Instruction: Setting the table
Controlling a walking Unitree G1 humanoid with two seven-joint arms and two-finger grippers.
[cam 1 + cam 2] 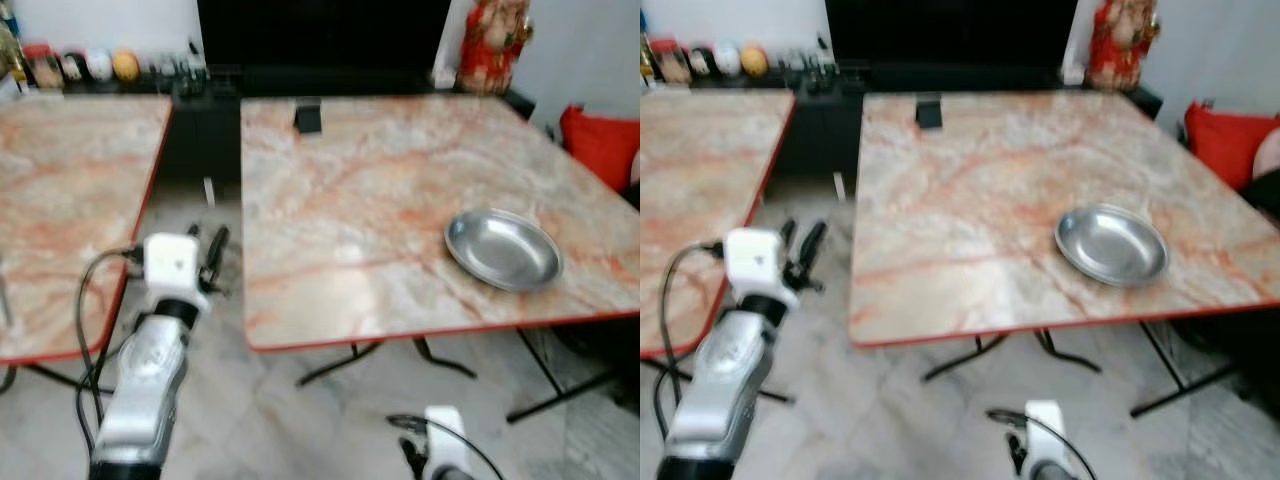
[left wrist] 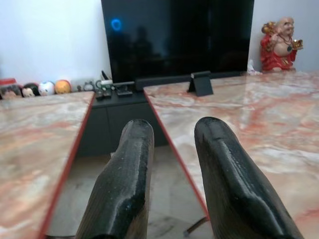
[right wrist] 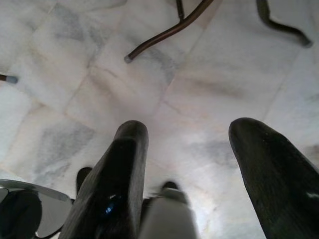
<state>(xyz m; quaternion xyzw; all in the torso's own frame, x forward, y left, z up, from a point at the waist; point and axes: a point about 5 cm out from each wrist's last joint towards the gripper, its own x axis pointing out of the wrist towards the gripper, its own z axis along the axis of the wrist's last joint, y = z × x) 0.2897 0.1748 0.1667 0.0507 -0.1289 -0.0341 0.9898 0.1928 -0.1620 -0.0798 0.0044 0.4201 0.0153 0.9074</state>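
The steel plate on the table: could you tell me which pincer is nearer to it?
Right. The right pincer hangs low over the floor, below the table edge near the steel plate. The left pincer is raised in the gap between the two tables, farther away.

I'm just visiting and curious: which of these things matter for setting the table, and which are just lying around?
For the job:
- metal plate on the right table
- left gripper, raised, open, empty
- right gripper, open, over the floor

Just there:
- red figurine
- black stand
- red cushion
- left table
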